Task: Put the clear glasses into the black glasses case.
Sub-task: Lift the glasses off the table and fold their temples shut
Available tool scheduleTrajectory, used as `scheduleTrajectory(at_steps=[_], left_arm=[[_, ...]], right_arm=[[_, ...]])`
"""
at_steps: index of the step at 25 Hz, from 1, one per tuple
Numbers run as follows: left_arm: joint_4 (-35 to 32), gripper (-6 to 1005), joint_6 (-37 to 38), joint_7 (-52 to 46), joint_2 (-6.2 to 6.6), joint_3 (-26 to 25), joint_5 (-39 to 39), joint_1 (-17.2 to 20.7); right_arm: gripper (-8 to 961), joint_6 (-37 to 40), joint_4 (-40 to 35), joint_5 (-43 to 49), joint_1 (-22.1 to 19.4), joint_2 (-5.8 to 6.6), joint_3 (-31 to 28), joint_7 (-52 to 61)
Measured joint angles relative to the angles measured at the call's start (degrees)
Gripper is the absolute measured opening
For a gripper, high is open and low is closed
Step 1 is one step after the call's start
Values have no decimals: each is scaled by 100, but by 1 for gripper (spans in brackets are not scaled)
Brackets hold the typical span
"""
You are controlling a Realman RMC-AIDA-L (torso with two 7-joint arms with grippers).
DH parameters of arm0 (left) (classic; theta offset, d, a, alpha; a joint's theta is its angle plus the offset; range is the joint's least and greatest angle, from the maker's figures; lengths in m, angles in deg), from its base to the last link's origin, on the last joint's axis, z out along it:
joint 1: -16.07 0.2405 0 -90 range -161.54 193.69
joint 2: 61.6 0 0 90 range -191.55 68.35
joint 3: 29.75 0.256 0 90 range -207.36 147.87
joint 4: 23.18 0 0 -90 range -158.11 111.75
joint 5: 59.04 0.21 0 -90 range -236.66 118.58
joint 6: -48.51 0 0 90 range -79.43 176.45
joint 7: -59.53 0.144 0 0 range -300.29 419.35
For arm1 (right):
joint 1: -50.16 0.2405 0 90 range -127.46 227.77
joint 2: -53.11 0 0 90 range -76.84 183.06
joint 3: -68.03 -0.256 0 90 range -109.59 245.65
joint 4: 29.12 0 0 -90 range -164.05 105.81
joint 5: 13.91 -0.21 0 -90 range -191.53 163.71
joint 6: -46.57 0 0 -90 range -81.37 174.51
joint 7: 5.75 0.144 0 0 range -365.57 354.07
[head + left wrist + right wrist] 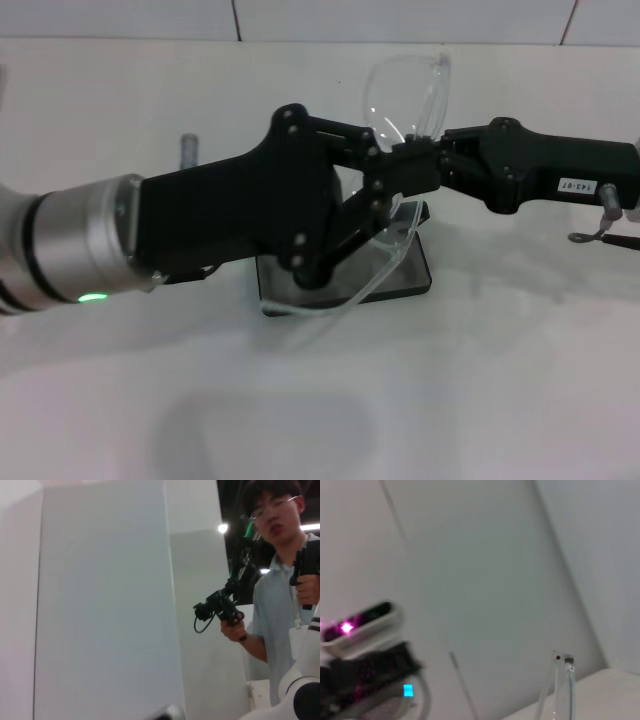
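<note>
Head view: left gripper (385, 180) and right gripper (425, 160) meeting at centre above the white desk (500, 380), both clamped on the clear glasses (405, 95), held up in the air with one lens above and the other hanging below. Black glasses case (400, 275) flat on the desk just beneath, partly hidden by the left arm.

Left wrist view: wall panels and a person (280, 580) holding a handheld controller.

Right wrist view: clear glasses arm tip (563, 680) against a wall.
</note>
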Motion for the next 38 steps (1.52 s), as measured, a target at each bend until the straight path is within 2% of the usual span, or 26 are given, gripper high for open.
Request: scheduleTrajectory(at_steps=[3, 7, 10, 16, 22, 29, 38], left_arm=[[-529, 55, 115, 24, 1, 3, -49, 441], [-516, 56, 191, 53, -3, 31, -94, 580], [-444, 56, 217, 163, -1, 89, -94, 637], [-297, 56, 273, 242, 1, 97, -98, 593], [-235, 57, 278, 245, -11, 114, -97, 481], [-67, 57, 277, 295, -8, 163, -98, 298], [-64, 58, 279, 299, -17, 167, -98, 283]], right_arm=[[58, -340, 34, -68, -113, 4, -152, -2], [58, -413, 110, -386, -222, -22, -519, -3], [57, -410, 162, -834, -280, -21, -582, -12], [55, -237, 176, -1555, -389, -21, -577, -81], [54, 440, 464, -1831, -248, -29, -497, -83], [54, 538, 486, -1827, -78, -32, 66, -78], [55, 605, 429, -1797, 2, -21, 611, -141]])
